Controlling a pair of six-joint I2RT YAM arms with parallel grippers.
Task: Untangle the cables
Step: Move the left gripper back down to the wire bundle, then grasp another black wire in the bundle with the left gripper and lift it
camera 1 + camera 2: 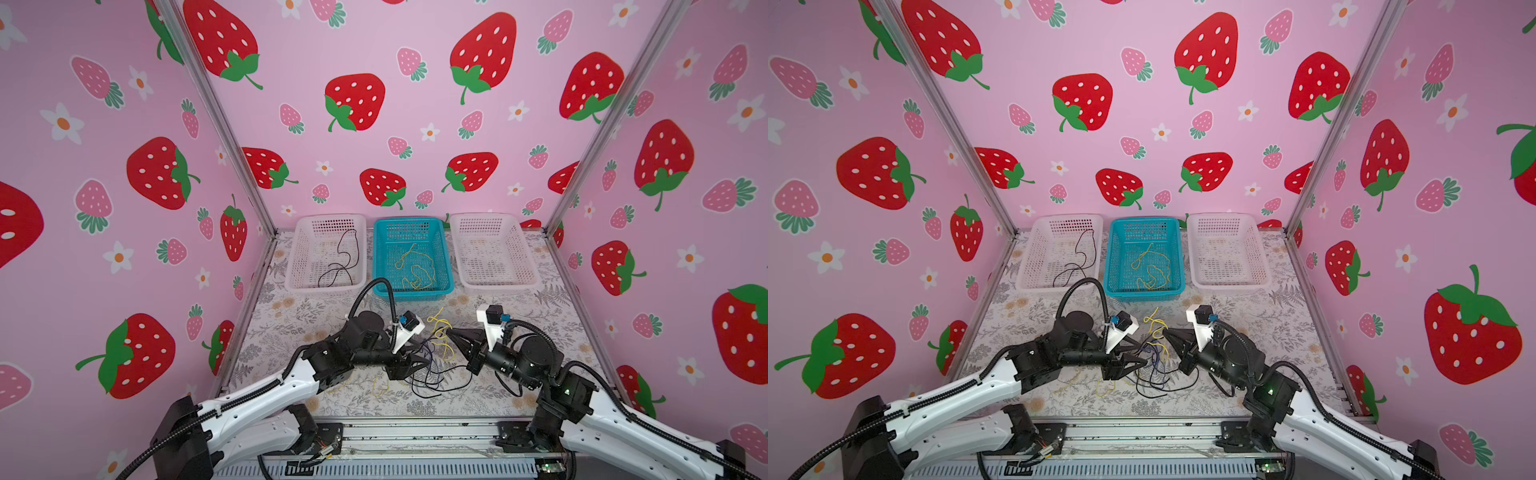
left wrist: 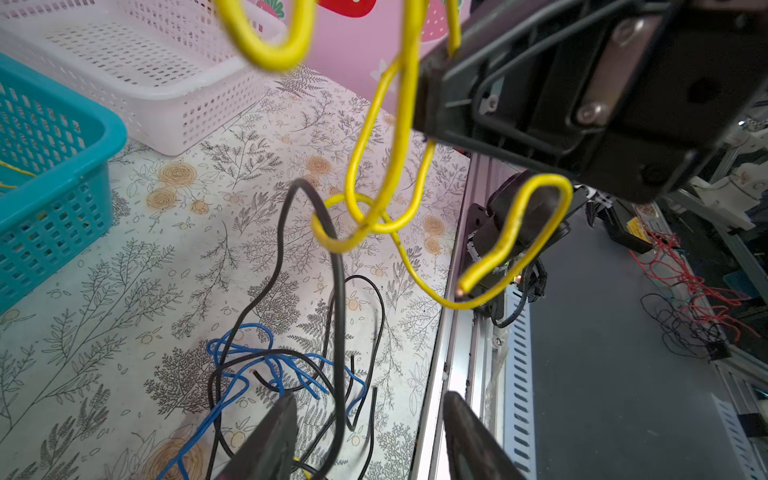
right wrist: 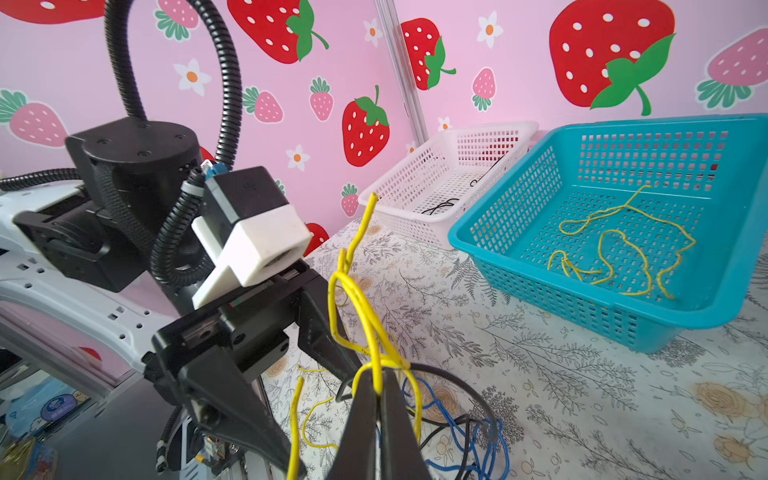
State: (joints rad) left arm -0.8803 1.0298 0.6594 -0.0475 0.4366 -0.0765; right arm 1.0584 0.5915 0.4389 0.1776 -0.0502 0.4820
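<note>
A tangle of black, blue and yellow cables (image 1: 432, 370) lies on the floral table between both arms. My right gripper (image 3: 376, 374) is shut on a yellow cable (image 3: 353, 299) and holds its loops above the pile; in both top views its tip (image 1: 1163, 331) points left. The lifted yellow cable (image 2: 374, 166) is still looped round a black cable (image 2: 340, 291). My left gripper (image 2: 368, 397) stands open just over the pile, and that black strand runs down between its fingers (image 2: 278, 432). Blue cable (image 2: 257, 361) lies knotted with black ones beneath.
Three baskets stand along the back wall: a white one (image 1: 324, 286) with a black cable in it, a blue one (image 1: 428, 291) with yellow cable in it, and another white one (image 1: 498, 284). A loose yellow strand (image 1: 380, 386) lies near the table's front edge.
</note>
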